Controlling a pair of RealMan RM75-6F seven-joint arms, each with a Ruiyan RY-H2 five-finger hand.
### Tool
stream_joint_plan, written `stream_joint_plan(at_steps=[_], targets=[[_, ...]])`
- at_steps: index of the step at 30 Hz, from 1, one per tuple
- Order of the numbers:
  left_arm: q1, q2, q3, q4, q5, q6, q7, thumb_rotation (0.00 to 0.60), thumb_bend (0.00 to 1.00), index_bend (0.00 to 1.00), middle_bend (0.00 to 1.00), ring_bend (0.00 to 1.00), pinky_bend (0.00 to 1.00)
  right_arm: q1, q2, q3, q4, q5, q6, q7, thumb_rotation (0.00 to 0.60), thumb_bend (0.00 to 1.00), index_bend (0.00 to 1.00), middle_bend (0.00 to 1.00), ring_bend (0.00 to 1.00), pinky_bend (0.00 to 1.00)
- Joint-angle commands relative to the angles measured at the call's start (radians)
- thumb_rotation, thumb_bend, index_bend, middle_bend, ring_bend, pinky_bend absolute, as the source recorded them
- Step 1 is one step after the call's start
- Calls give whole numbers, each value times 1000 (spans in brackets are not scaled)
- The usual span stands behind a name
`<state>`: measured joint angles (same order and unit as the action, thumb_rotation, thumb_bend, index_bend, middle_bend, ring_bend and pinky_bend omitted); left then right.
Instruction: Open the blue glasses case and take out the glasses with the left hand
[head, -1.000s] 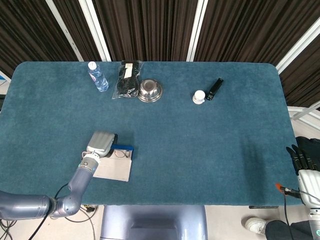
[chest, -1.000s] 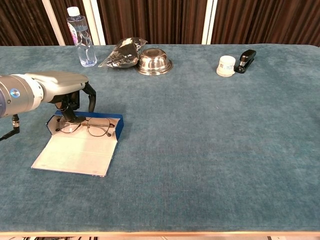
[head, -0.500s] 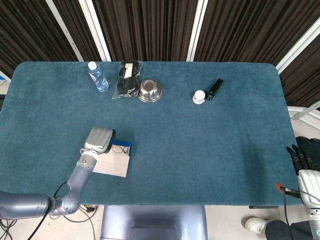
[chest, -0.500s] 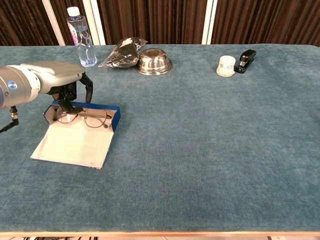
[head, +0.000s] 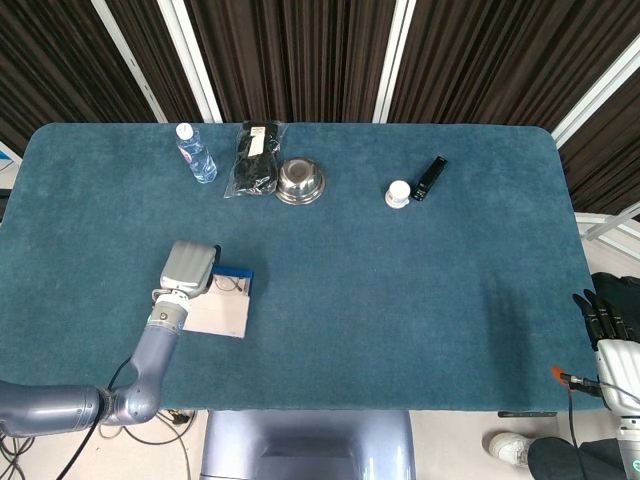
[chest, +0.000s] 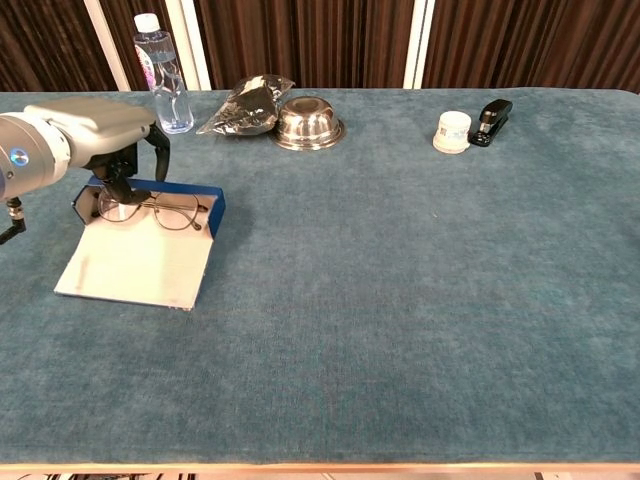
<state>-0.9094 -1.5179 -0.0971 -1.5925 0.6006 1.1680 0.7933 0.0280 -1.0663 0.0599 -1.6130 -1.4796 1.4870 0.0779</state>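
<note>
One step looked done, for the blue glasses case (chest: 140, 245) lay open near the table's (head: 400, 290) left edge, and the left hand (chest: 95, 135), fingers curled onto the case's raised back wall, still needed to lift out the glasses.

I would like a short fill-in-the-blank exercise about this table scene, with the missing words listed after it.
1. The blue glasses case lies ____, with its pale lid flat on the table.
2. The glasses are ____ the case, not beside it.
3. The left hand reaches down at the end of the case nearest the water ____.
4. The steel bowl stands next to a black ____ in clear wrap.

Missing words: open; in; bottle; bundle
</note>
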Motion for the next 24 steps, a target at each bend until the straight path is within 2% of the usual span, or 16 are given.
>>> stream_joint_plan(at_steps=[1,10,24], targets=[[6,-5,1,27,18,6,3,600,394,512,1000,911,910,0,0,0,0,0,0,-1,600,160,0,0,0,212],[27,-16,-6,79,66,17,-19,600,394,515,1000,912,909,0,-1,0,0,1,-1,-3,600,159,0,0,0,213],[54,-32,-8,101,146,38,-21,600,394,516,1000,912,910,0,0,0,-1,1,-1,-2,600,159,0,0,0,213]])
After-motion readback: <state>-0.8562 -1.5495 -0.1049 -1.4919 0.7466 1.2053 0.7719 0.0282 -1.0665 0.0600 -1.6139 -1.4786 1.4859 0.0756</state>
